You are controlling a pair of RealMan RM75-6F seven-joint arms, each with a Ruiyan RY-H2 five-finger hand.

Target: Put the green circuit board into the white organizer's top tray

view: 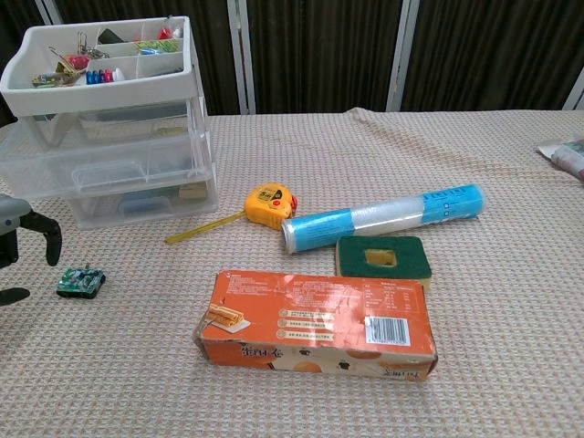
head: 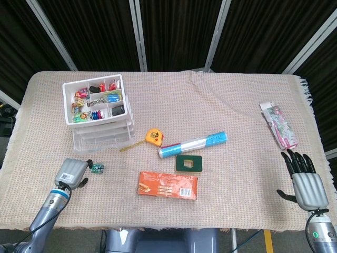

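Hovering just beside the green circuit board (head: 97, 168), the left hand (head: 73, 172) holds nothing, fingers apart.
Right hand (head: 304, 182) rests spread, well away; white organizer (head: 98, 112) stands behind the board.

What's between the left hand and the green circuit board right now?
Nothing: only bare tablecloth separates the left hand from the green circuit board, clearest in the chest view.

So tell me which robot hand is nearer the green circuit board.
Left. The left robot hand sits just left of the green circuit board, not touching it; the right robot hand is far across the table.
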